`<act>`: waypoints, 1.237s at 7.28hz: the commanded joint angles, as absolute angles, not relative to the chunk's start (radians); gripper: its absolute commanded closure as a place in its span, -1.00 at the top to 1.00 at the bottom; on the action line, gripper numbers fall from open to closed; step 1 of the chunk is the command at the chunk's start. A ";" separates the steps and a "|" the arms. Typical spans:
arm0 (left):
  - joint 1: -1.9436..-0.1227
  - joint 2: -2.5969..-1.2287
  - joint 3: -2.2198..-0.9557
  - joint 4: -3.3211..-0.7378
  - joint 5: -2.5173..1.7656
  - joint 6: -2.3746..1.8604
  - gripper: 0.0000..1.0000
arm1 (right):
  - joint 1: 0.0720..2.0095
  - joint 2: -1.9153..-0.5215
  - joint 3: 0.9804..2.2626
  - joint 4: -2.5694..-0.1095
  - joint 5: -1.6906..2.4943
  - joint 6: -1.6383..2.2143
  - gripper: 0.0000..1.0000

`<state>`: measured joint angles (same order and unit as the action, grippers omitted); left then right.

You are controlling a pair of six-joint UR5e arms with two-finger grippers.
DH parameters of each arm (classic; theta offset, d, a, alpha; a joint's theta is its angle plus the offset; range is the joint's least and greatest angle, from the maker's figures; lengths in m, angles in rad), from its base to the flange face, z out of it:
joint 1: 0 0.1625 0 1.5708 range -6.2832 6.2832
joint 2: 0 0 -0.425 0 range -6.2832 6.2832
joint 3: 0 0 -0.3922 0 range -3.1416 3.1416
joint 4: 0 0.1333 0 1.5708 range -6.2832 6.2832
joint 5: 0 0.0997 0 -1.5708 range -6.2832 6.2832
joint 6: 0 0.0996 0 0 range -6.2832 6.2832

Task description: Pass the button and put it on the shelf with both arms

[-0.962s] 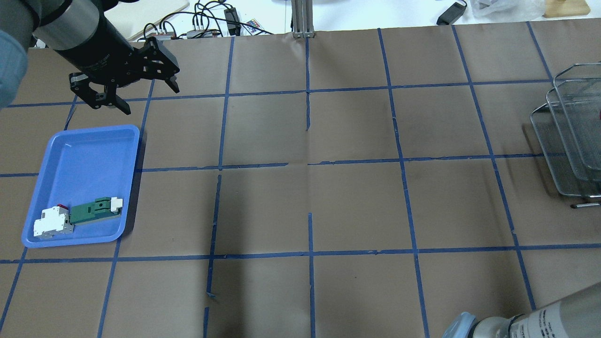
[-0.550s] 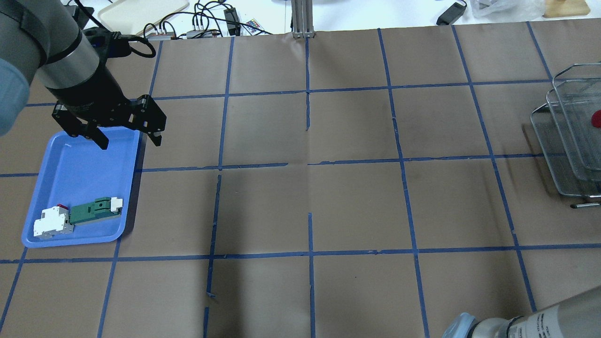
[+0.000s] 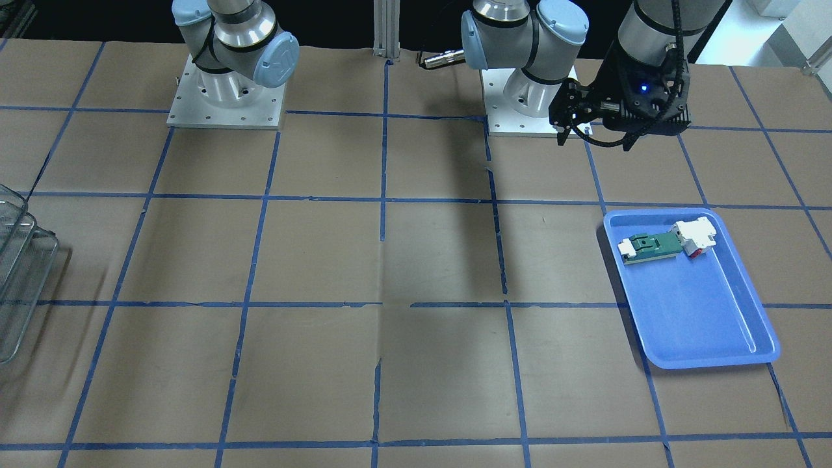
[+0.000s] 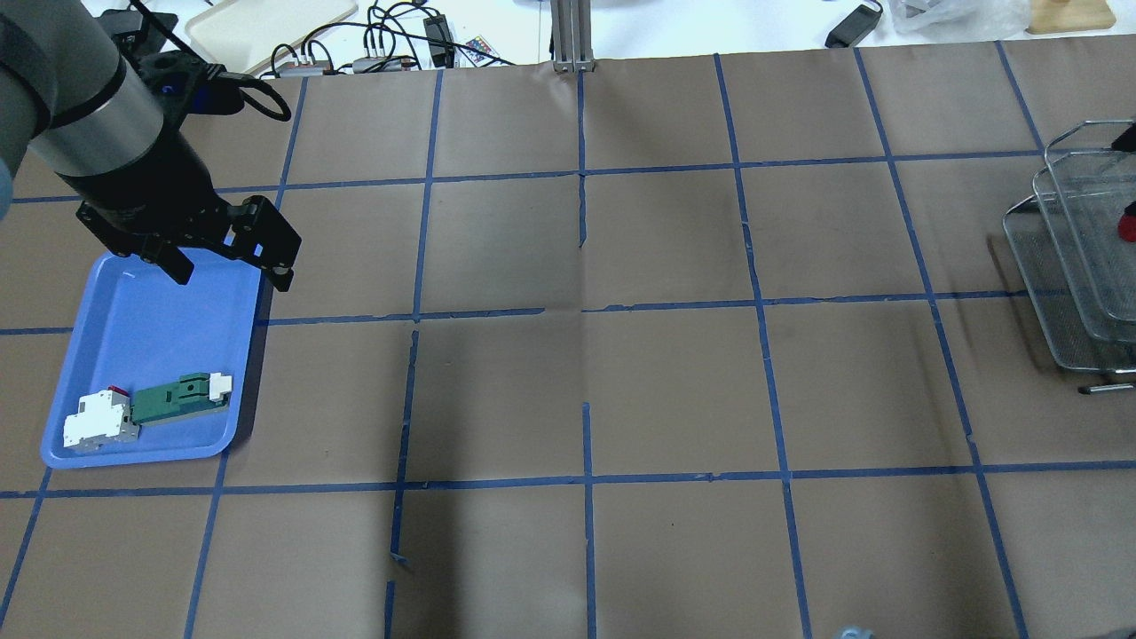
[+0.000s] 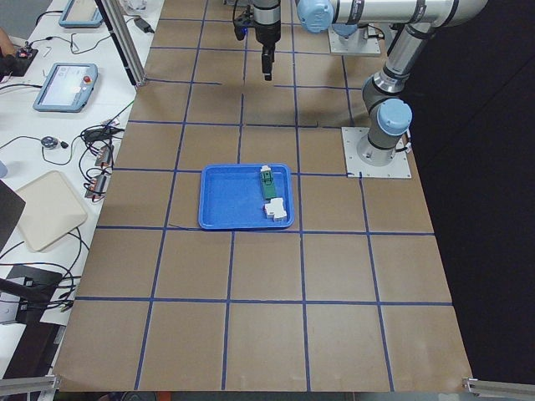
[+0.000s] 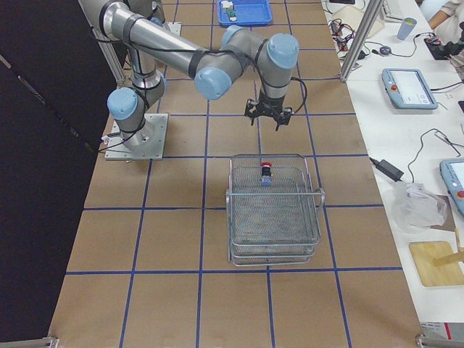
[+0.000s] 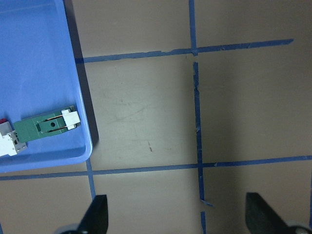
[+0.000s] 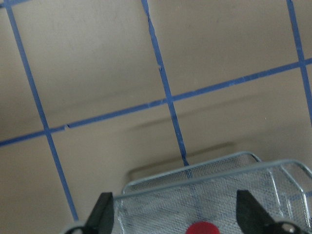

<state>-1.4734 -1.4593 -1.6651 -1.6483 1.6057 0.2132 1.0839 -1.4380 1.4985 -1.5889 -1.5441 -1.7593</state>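
The button (image 6: 266, 172) has a red head and stands on the top tier of the silver wire shelf (image 6: 275, 217). In the overhead view its red head (image 4: 1127, 226) shows at the right edge, inside the shelf (image 4: 1065, 293). My right gripper (image 6: 268, 122) is open and empty. It hangs above the shelf's end, apart from the button (image 8: 202, 228), which shows low between the fingers (image 8: 102, 209) in the right wrist view. My left gripper (image 4: 232, 277) is open and empty, high above the table, to the right of the blue tray (image 4: 133, 311).
The blue tray (image 3: 708, 325) holds a green-and-white flat part (image 4: 177, 397) and a white block with a red spot (image 4: 99, 422) at its near end. Cables and devices (image 4: 399, 44) and a metal post (image 4: 568, 35) stand at the table's back edge.
My left gripper has moved from the table's back left toward me, to above the table right of the tray. My right arm has left the overhead view's bottom right corner.
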 commanded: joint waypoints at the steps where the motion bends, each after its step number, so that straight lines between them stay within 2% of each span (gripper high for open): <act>1: -1.473 -1.444 -1.680 -1.651 1.553 0.209 1.00 | 1.320 -1.520 1.500 -1.560 -1.548 -1.397 0.82; 4: -1.473 -1.437 -1.677 -1.652 1.565 0.219 1.00 | 1.589 -1.520 1.473 -1.591 -1.562 -0.832 0.82; 6: -1.471 -1.439 -1.678 -1.651 1.565 0.219 1.00 | 1.586 -1.485 1.424 -1.589 -1.568 -0.564 1.00; 9: -1.473 -1.439 -1.677 -1.649 1.560 0.218 1.00 | 1.559 -1.491 1.439 -1.578 -1.571 -0.214 1.00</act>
